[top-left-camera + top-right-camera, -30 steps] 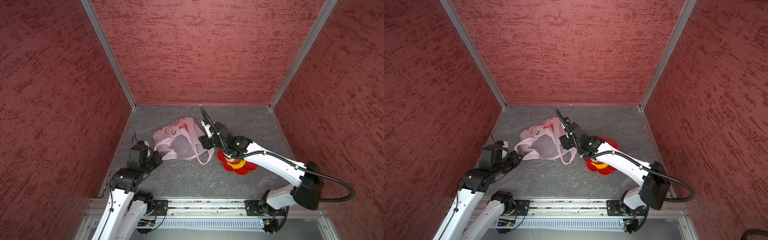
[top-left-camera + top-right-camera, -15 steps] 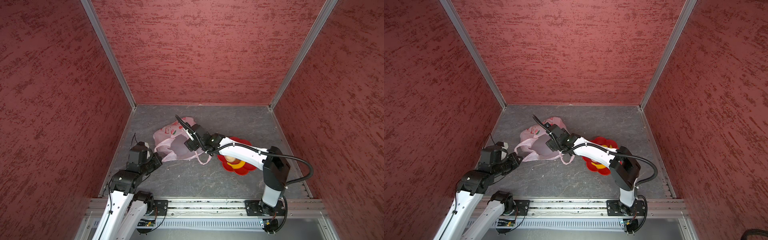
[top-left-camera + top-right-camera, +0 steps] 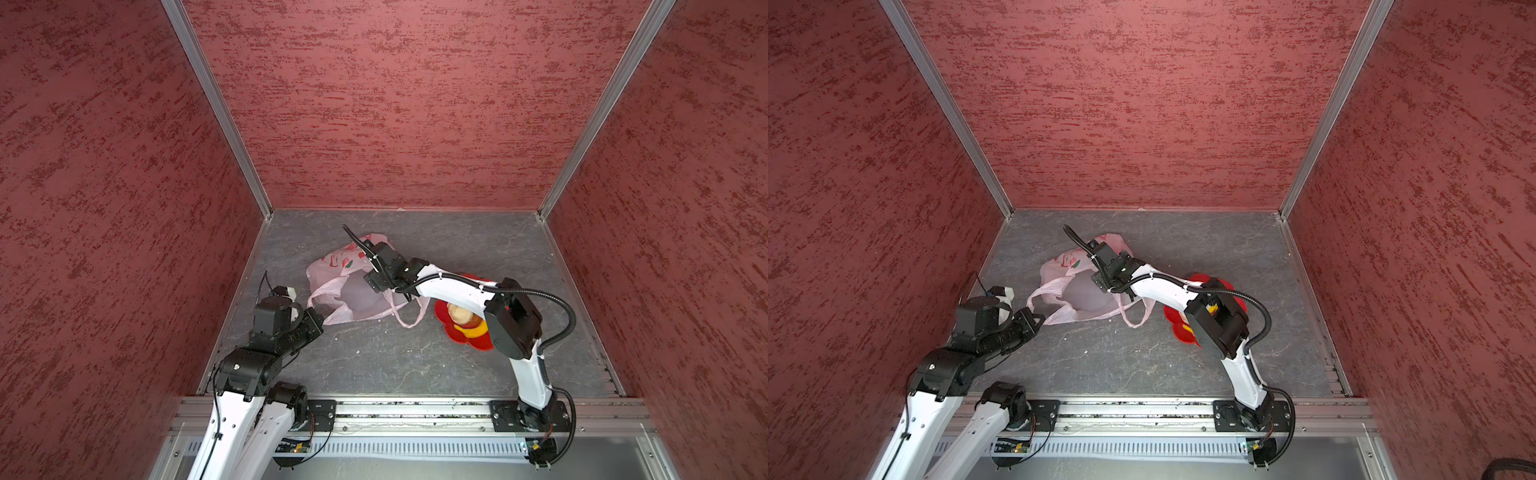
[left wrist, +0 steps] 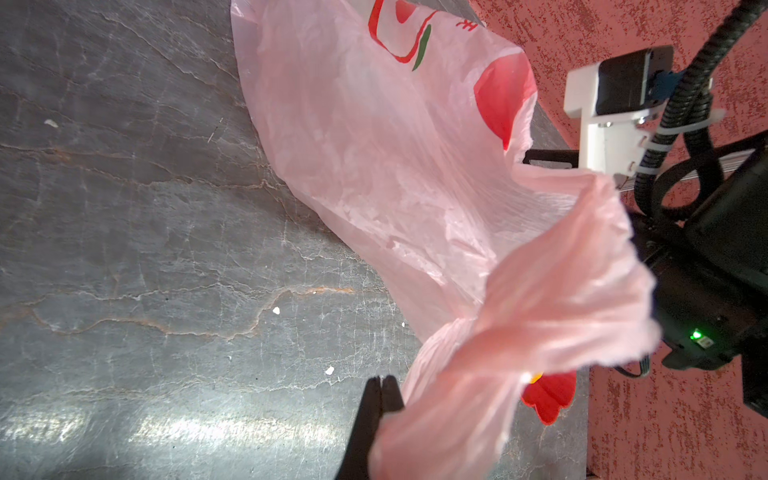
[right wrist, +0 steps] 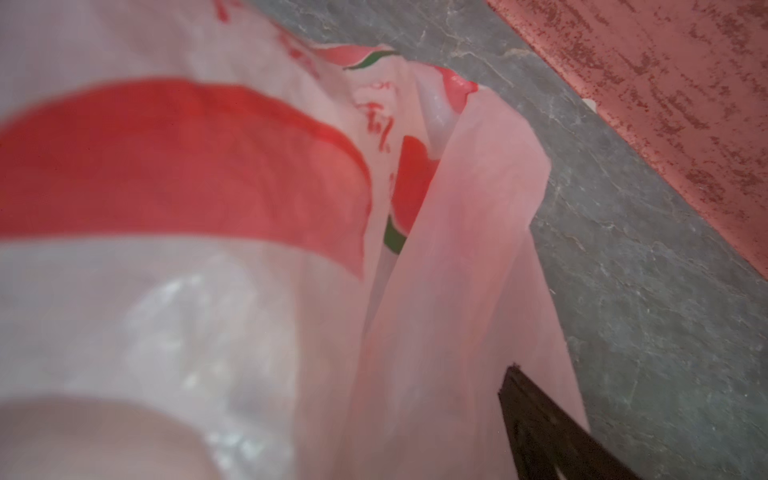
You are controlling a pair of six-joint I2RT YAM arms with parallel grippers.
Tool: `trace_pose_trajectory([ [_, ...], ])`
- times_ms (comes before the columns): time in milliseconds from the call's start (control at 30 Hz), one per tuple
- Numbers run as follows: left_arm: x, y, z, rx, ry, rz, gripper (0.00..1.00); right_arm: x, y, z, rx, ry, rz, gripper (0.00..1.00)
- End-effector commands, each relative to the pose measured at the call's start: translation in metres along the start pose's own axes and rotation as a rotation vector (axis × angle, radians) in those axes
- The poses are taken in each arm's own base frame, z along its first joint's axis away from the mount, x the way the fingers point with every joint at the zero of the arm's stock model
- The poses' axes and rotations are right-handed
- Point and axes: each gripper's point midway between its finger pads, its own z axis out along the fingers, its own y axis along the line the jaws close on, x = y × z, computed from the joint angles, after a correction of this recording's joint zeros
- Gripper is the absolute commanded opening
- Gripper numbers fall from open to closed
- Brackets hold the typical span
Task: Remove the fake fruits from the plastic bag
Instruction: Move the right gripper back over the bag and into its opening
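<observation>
The job looks partly done. At least three of the fake fruits are already out and lie on the red flower-shaped dish: one beige ball, one orange-brown round fruit and one yellow banana. The dish sits on the desk just beside the plastic bag. The right arm crosses over the dish and hides part of it, so more fruit could lie there unseen. No fruit lies loose on the desk.

The bag lies crumpled toward the back left of the desk, with its mouth open toward the front. The left pincer has its jaws pressed together on one handle of the bag, lifting that edge up and out. The other handle lies slack on the desk, on the side toward the dish.

The right pincer is down at the mouth of the bag. In the right wrist view only one finger shows, far off to one side against the pink film. From that, the jaws stand apart with nothing between them. A pale rounded blur low in that view may be a fruit inside the bag, but it is too soft to be sure.

What is left, as I judge it, is to take out whatever remains in the bag and bring it to the dish.

Counted: one bag with two handles, one dish, three fruits in plain sight, two arms.
</observation>
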Motion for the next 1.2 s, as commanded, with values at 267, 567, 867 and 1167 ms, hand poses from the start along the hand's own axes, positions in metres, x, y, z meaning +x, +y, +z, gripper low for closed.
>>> trace_pose_trajectory([
  [267,-0.003,-0.001,0.005,0.021,-0.018,-0.014,0.00,-0.033,-0.023,0.013,0.037,-0.081,0.026,0.71],
  [567,-0.032,-0.012,0.038,0.041,-0.084,-0.005,0.00,-0.061,-0.022,-0.013,-0.013,-0.227,0.045,0.26],
  [867,-0.040,-0.020,0.045,0.058,-0.088,0.001,0.00,-0.089,-0.023,-0.065,-0.042,-0.391,0.025,0.12],
  [1167,-0.026,-0.006,0.039,0.032,-0.070,-0.023,0.00,-0.106,-0.006,-0.119,-0.012,-0.502,-0.029,0.11],
])
